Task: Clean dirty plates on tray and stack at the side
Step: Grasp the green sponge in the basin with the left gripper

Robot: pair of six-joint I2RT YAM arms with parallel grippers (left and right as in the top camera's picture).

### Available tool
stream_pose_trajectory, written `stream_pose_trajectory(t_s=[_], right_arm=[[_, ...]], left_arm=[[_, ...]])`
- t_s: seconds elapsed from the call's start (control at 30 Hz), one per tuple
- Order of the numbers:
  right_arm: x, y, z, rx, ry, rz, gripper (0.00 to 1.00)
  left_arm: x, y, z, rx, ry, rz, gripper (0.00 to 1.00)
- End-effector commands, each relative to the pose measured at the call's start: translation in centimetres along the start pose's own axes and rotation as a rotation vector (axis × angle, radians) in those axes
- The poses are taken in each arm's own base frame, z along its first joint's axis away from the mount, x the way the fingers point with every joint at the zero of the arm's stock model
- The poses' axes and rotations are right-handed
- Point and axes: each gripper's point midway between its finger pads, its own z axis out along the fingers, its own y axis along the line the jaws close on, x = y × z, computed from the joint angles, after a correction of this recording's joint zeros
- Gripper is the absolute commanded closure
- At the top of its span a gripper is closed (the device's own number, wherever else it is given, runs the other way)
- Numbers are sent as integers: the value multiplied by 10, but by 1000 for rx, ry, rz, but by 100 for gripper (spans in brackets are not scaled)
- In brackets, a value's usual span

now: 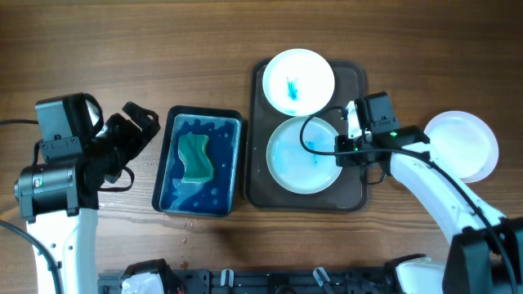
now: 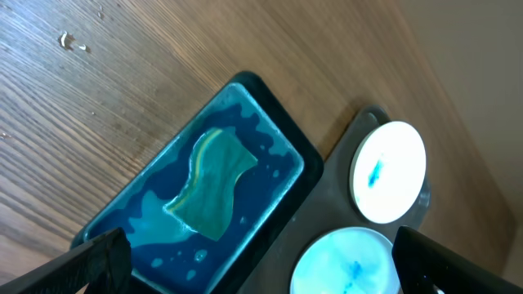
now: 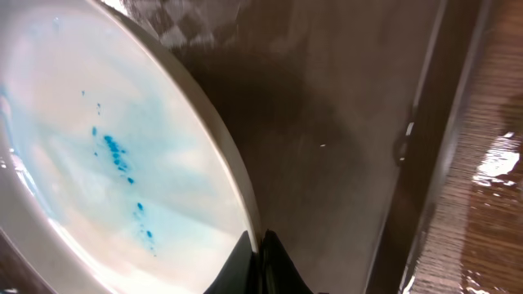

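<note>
The white upper plate (image 1: pixel 298 80) and lower plate (image 1: pixel 304 155) are showing turquoise-blue smears against the dark brown tray (image 1: pixel 260 175), while a green sponge (image 1: pixel 196 157) is lying in the black basin (image 1: pixel 170 122) of blue water (image 1: pixel 222 167).

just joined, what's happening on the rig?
The right gripper is shut on the rim of the front plate, smeared blue, on the tray. The back plate there is smeared too; one clean plate sits on the table to the right. The left gripper hangs open beside the basin, sponge lying in it.
</note>
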Motion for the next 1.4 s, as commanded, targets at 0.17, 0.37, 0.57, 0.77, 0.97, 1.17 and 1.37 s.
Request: stream_pose_trajectory(t_s=[0.17,0.37,0.57,0.77,0.97,1.17,1.37], right_arm=[[12,0,23,-15,84,-9,96],[11,0,23,-15,82,15,95],[11,0,23,-14,82,28,94],[8,0,23,-15,71,81,93],[8,0,23,-14,72,92,94],[8,0,23,-14,72,92,94],[8,0,23,-14,72,92,94]], left_arm=[[48,22,43,-211,209,240,13],[82,42,107,-304,337,310,31],[119,73,164,-397,497,271,34],[139,84,208,-421,565,284,85],[136,83,201,-447,590,273,96],[110,56,177,-435,571,268,71],[88,42,187,-404,464,297,43]])
